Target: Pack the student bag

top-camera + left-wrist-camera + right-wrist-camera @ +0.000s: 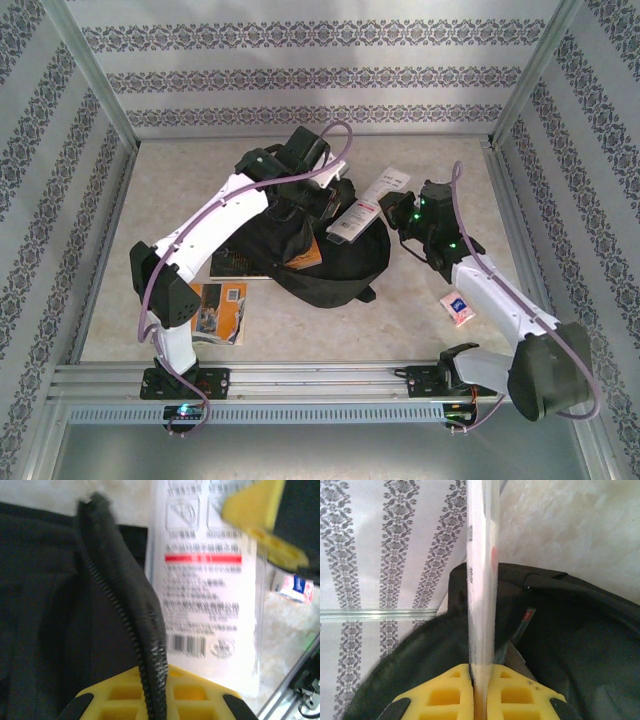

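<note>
The student bag [335, 262], a black soft backpack, lies in the middle of the table. My left gripper [318, 200] reaches over its far side and is shut on the bag's zipper edge [135, 630], which runs up between the yellow pads [200, 690]. My right gripper [400, 215] is shut on a flat white packet [368, 205] with a red stripe and barcode [205, 595], held above the bag's opening. In the right wrist view the packet [481, 580] stands edge-on between the jaws of the right gripper [480, 680], with the bag [565, 645] below it.
An orange book [250, 262] lies inside the bag's opening. A second orange booklet [218, 310] rests near the left arm's base. A small pink and white packet [458, 307] lies beside the right arm. Patterned walls and metal posts enclose the table.
</note>
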You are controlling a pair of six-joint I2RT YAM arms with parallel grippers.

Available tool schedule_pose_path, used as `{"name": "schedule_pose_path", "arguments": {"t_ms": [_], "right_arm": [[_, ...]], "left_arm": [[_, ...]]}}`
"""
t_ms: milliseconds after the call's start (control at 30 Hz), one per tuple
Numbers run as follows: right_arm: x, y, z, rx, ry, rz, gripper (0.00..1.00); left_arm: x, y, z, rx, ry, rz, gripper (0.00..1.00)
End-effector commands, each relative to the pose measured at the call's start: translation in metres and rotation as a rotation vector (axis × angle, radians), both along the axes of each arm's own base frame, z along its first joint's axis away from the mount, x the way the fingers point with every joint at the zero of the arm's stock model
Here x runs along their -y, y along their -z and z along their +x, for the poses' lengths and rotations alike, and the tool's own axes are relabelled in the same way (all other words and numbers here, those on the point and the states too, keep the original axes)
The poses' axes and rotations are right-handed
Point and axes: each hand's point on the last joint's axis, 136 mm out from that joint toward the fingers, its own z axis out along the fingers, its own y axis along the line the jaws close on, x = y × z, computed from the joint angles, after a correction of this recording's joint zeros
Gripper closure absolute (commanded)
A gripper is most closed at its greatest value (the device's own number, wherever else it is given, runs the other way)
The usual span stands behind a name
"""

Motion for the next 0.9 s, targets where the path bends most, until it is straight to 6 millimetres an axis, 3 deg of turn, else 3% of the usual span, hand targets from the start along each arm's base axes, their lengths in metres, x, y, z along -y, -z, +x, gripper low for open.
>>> {"name": "schedule_pose_path", "arguments": {"t_ms": [0,100,233,600,867], "right_arm": [[-0.006,0.006,-0.021,0.015,-0.043,-0.02,0.97],[-0.015,0.011,-0.035,0.035,-0.076,-0.007,0.99],[-0.031,0.01,-0.044,0.058,-0.12,-0.022,1.0],[-0.044,-0.002,-0.006,0.091,0.125,0.037,1.0],[-0.089,-0.002,0.021,0.142,0.194,0.161,0.98]], "left_arm": [[-0.021,-0.062,0.012,0.164,-0.094,-0.033,1.0],[-0.027,-0.095,0.016,0.25,-0.135,-0.068,1.0],[-0.03,-0.114,0.018,0.29,-0.151,-0.091,1.0],[-0.014,-0.115,0.016,0.229,-0.154,-0.193,1.0],[-0.005,-0.121,0.028,0.214,-0.201,-0.253,1.0]]}}
